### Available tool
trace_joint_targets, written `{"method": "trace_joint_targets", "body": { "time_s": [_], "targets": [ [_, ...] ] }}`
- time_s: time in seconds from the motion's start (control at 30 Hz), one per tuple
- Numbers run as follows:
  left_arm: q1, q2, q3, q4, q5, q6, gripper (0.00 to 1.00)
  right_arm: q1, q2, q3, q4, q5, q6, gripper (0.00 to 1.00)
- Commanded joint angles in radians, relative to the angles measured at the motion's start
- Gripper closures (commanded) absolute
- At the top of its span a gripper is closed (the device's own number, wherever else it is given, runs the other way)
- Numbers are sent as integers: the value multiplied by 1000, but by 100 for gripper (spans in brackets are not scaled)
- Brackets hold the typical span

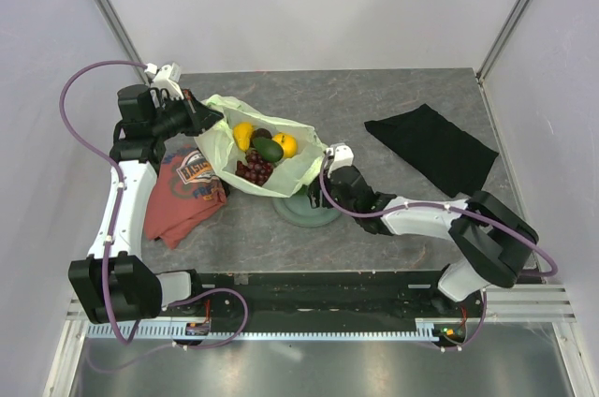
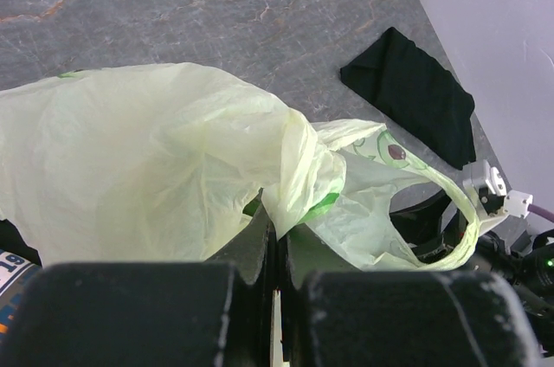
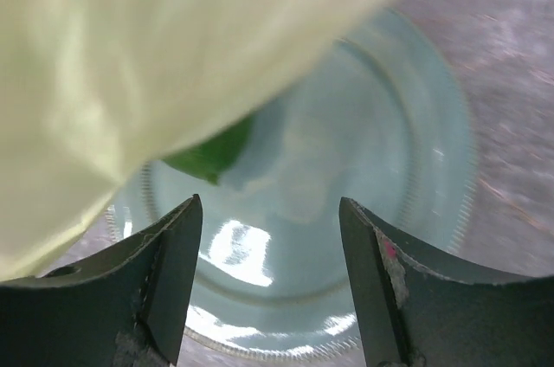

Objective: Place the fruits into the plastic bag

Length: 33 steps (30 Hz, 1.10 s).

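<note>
The pale green plastic bag lies open on the table, its right side over the grey-green plate. Inside it rest a yellow pear, a dark plum, a dark green oval fruit, a yellow-orange round fruit and a dark red grape bunch. My left gripper is shut on a fold of the plastic bag at its left rim, seen close at the left gripper. My right gripper is open with nothing in it, just above the plate beside the bag, with a green item on it partly hidden by the bag.
A red printed T-shirt lies crumpled at the left under the left arm. A black cloth lies at the right rear, also visible as the black cloth in the left wrist view. White walls close in both sides.
</note>
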Motion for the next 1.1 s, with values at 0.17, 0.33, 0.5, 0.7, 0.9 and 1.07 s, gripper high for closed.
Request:
{"method": "trace_joint_targets", "body": {
  "time_s": [0.17, 0.33, 0.5, 0.7, 0.9, 1.07],
  "targets": [
    [5, 3, 15, 23, 23, 4, 98, 27, 136, 145, 149, -82, -107, 27],
    [6, 3, 15, 22, 23, 4, 99, 30, 176, 192, 151, -111, -127, 26],
    [8, 4, 17, 22, 23, 4, 98, 32, 226, 232, 134, -130, -137, 25],
    [11, 6, 15, 23, 23, 4, 98, 35, 279, 263, 108, -133, -148, 25],
    [14, 6, 15, 23, 26, 4, 98, 38, 295, 268, 113, -125, -148, 27],
    [16, 9, 15, 23, 26, 2, 98, 37, 296, 265, 113, -128, -142, 49]
  ]
}}
